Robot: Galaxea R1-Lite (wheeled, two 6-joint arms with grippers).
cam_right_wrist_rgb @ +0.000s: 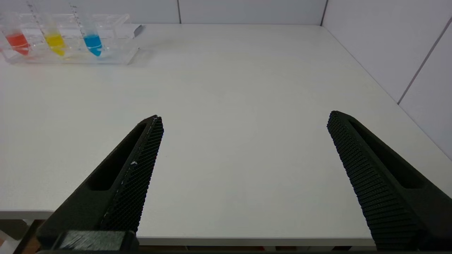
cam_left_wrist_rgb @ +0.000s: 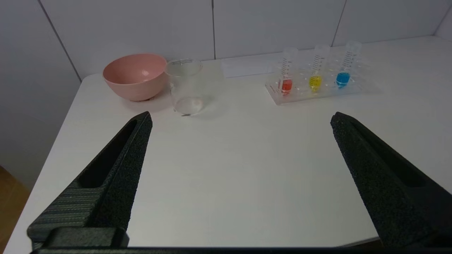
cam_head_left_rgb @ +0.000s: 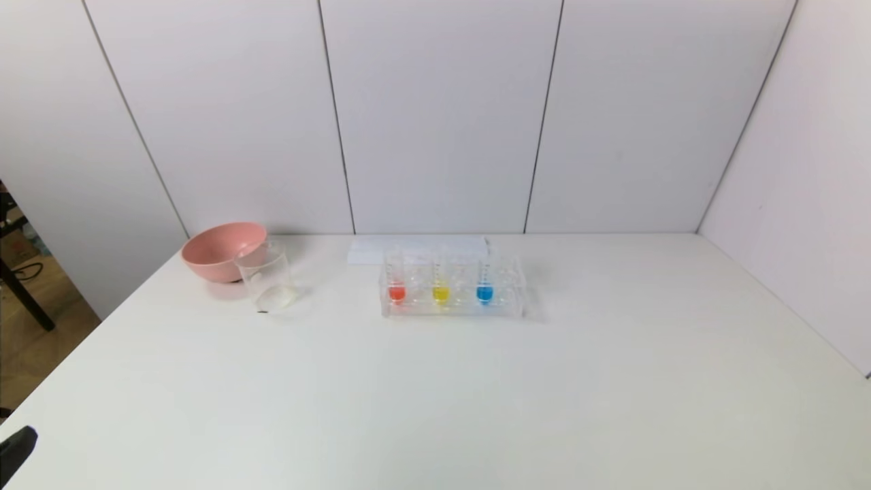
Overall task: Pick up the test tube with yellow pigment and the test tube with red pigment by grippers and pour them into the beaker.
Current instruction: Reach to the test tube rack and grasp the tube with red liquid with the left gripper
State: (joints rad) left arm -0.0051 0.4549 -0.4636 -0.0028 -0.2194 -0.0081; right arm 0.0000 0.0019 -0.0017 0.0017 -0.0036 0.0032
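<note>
A white table (cam_head_left_rgb: 435, 395) carries a pink bowl (cam_head_left_rgb: 221, 250) at its far left, the empty beaker (cam_head_left_rgb: 267, 278) just beside it. The clear rack (cam_head_left_rgb: 452, 289) near the back centre holds three upright tubes: the test tube with red pigment (cam_head_left_rgb: 397, 282), the test tube with yellow pigment (cam_head_left_rgb: 440, 282) and a blue-tipped tube (cam_head_left_rgb: 484, 282) (left to right). The left gripper (cam_left_wrist_rgb: 240, 121) and right gripper (cam_right_wrist_rgb: 243, 120) hang over the near edge, jaws spread wide, holding nothing
</note>
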